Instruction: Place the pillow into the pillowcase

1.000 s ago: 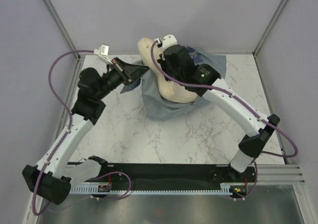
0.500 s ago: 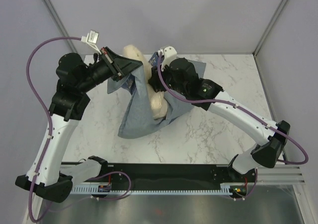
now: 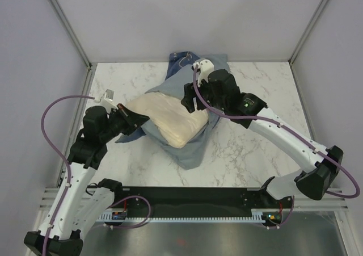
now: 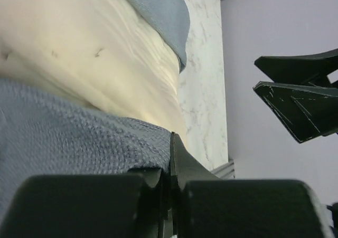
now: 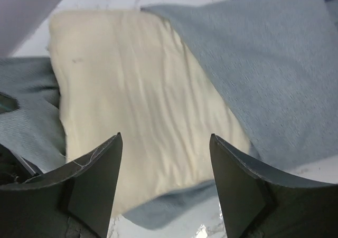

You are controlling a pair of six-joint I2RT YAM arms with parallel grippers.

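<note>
Left hand [image 3: 135, 120] clenched on pillowcase [image 3: 190, 151] edge, right hand [image 5: 165, 143] spread open over half-covered pillow [image 3: 169, 117]; one-sided tugging may slide pillow out or lose the pinch.

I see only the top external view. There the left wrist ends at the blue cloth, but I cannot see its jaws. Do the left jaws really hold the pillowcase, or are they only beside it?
Observer: They hold it. In the left wrist view the left jaws are shut on an edge of the pillowcase, with blue cloth pinched between them.
Operator: Thank you. And the right jaws? In my view the wrist covers them.
Observer: In the right wrist view the right jaws stand open with nothing between them, over the bare cream face of the pillow. I cannot tell whether their tips touch it.
</note>
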